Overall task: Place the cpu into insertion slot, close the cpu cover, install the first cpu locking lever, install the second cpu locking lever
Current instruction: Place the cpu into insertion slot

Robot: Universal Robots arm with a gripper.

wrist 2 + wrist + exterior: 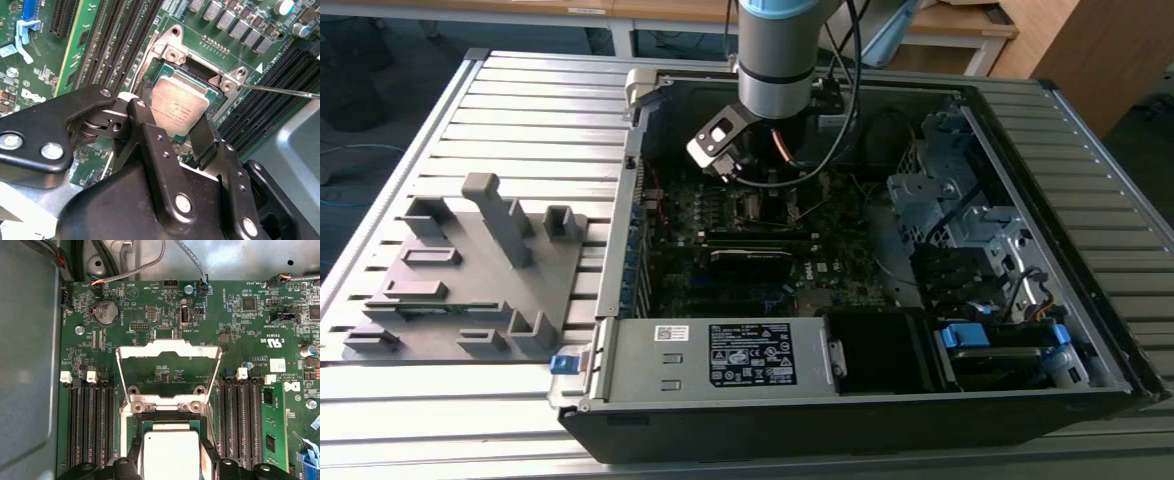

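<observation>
The gripper (174,125) is closed on the cpu (177,102). Its two black fingers (145,130) bear against opposite edges of the chip. In both wrist views the cpu lies flat, metal top up, within the insertion slot (196,68). Whether it is fully seated cannot be told.

The cpu cover (168,346) stands raised on its hinge at the slot's far edge, and the board shows through its square window. A thin metal locking lever (280,91) juts out beside the slot, unlatched.

Rows of long black memory slots (90,425) flank the slot on both sides. The green circuit board (240,340) carries a coin battery (106,312) beyond the cover.

In the exterior view the arm (774,50) reaches down into an open computer case (854,420) that lies on its side. A grey power supply (720,355) sits along the case's near wall.

The case rests on a slatted aluminium table (520,110). A grey fixture plate (467,270) with upright posts lies on the table to the exterior view's left of the case. Wooden furniture (1094,50) stands behind the table, at the exterior view's right.
</observation>
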